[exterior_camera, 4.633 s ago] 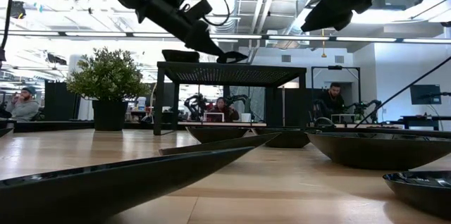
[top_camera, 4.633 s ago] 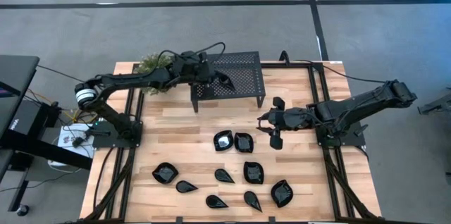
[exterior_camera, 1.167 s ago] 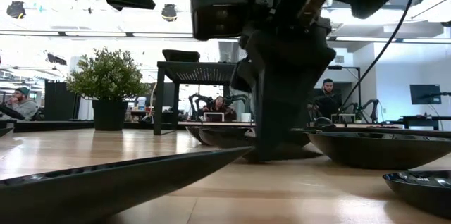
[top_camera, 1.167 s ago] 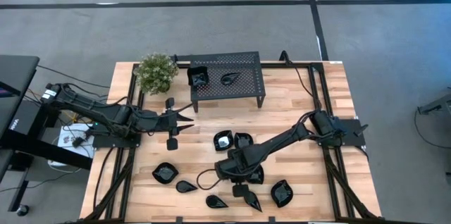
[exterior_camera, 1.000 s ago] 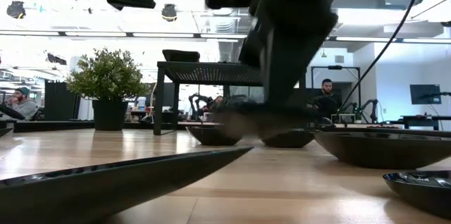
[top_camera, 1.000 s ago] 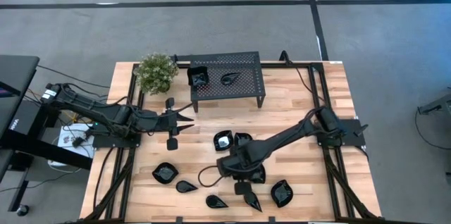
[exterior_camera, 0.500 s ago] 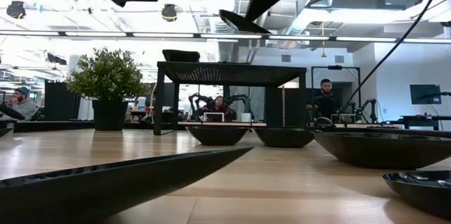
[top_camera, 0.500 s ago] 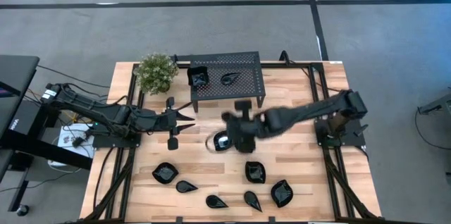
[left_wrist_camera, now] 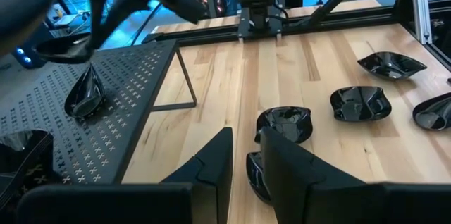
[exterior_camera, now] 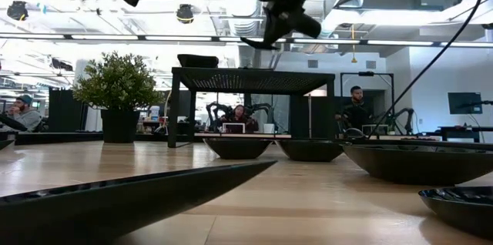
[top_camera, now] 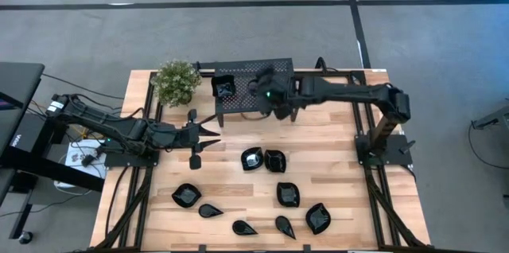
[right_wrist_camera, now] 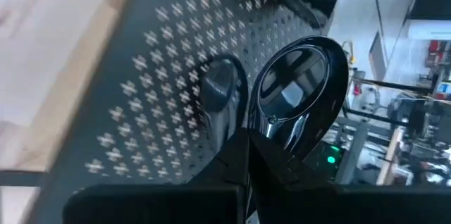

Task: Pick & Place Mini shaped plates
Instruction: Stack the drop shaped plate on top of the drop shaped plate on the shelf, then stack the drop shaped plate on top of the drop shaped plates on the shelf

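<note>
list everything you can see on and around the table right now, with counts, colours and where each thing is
mini plates on table: eight, glossy black, front half of the table
plates on stand: two, black, on top
held plate: one, black, above the stand
perforated stand: one, black, back centre
potted plant: one, green, back left
wooden table: one, light wood
people: three, room behind
left gripper: dark, left-centre over the table
right gripper: dark, jaws shut on the held plate over the stand
</note>
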Robot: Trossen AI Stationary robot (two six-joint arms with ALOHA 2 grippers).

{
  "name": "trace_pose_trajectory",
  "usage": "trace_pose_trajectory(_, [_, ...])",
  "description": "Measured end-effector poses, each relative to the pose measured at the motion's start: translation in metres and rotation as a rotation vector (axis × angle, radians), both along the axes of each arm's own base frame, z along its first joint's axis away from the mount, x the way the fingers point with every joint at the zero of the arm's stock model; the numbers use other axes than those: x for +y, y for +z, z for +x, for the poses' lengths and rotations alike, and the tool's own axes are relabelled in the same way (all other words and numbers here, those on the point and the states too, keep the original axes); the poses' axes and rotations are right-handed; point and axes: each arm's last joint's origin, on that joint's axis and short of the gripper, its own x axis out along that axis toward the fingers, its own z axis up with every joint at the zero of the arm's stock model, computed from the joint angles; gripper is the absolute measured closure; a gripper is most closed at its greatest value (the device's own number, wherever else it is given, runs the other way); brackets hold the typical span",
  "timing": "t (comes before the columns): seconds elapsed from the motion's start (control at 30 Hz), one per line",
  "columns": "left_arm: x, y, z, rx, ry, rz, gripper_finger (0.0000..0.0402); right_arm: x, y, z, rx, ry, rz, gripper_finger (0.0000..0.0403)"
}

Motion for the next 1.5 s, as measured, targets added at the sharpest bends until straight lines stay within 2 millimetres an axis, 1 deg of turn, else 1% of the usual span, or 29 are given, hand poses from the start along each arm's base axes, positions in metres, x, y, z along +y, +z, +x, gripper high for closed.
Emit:
trace_pose_trajectory(0.1, [0.000, 0.000, 0.000, -0.001, 0.000, 0.000, 0.0325, -0.013, -0.001, -0.003, 0.016, 0.048, 0.049, 0.0402])
trace_pose_trajectory(0.23, [0.000, 0.000, 0.000, -0.001, 0.000, 0.000, 0.0325, -0.023, -0.002, -0.005, 0.052, 0.121, 0.050, 0.0402])
trace_pose_trajectory(0.43, [0.000, 0.000, 0.000, -0.006, 0.000, -0.002, 0.0325, -0.040, -0.005, -0.009, 0.096, 0.126, 0.027, 0.0402])
trace_pose_trajectory(0.53, [0.000, 0.000, 0.000, -0.006, 0.000, -0.002, 0.0325, -0.045, -0.006, -0.013, 0.118, 0.111, 0.036, 0.0402])
trace_pose_trajectory(0.77, [0.000, 0.000, 0.000, -0.007, 0.000, -0.002, 0.0325, -0.052, -0.006, -0.015, 0.112, 0.089, 0.043, 0.0399])
trace_pose_trajectory(0.9, [0.000, 0.000, 0.000, -0.007, 0.000, -0.002, 0.0325, -0.054, -0.006, -0.016, 0.098, 0.113, 0.083, 0.0392])
trace_pose_trajectory(1.07, [0.000, 0.000, 0.000, -0.007, 0.000, -0.002, 0.0325, -0.053, -0.006, -0.015, 0.073, 0.137, 0.120, 0.0373])
trace_pose_trajectory(1.3, [0.000, 0.000, 0.000, -0.007, 0.000, -0.002, 0.0325, -0.051, -0.006, -0.013, 0.004, 0.051, 0.179, 0.0342])
trace_pose_trajectory(1.4, [0.000, 0.000, 0.000, -0.007, 0.000, -0.002, 0.0325, -0.039, -0.006, -0.010, -0.016, 0.031, 0.215, 0.0340])
trace_pose_trajectory(1.5, [0.000, 0.001, 0.000, -0.011, 0.000, -0.003, 0.0325, -0.019, -0.005, -0.008, -0.021, 0.040, 0.246, 0.0339])
